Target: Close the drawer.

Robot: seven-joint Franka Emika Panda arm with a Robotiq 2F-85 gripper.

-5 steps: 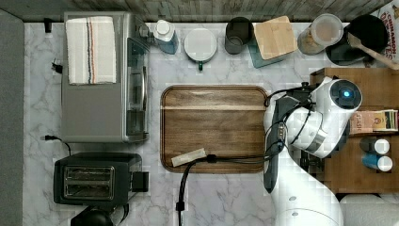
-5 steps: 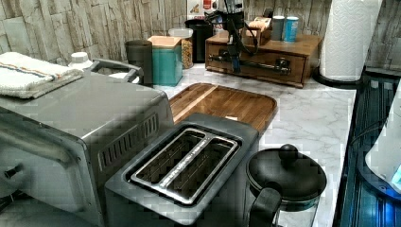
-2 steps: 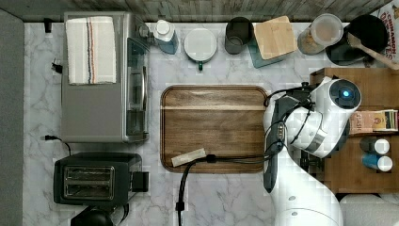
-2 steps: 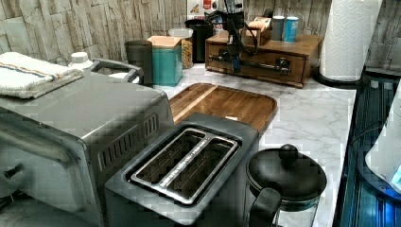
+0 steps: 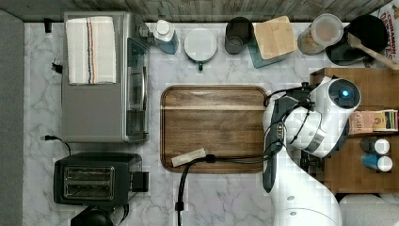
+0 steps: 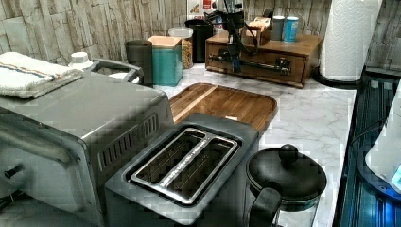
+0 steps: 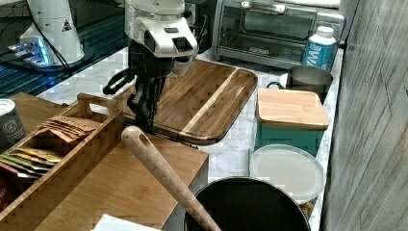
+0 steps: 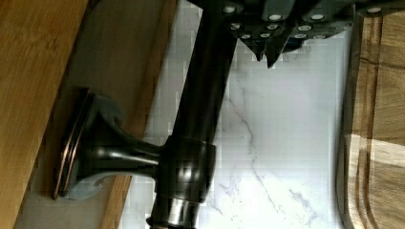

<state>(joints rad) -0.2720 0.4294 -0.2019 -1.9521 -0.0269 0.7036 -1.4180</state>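
The drawer (image 6: 265,56) sits in the low wooden cabinet (image 5: 376,89), and its front looks flush with the cabinet body. Its inside is hidden. A dark metal bar handle (image 8: 200,119) runs across the drawer front (image 8: 129,71) on curved posts. My gripper (image 8: 266,55) hangs at the handle's outer side, fingertips close together, right beside the bar with marble counter beneath. The left view has the gripper (image 6: 231,45) at the left part of the handle (image 6: 255,65). The right view shows the gripper (image 7: 144,120) low between the cabinet and the serving tray.
A dark rounded serving tray (image 5: 214,127) lies just off the cabinet front, with a cable across its edge. A caddy of tea packets (image 7: 62,139) and cans stand on the cabinet top. Canisters (image 5: 270,37), a toaster oven (image 5: 101,80) and a toaster (image 5: 91,176) line the counter.
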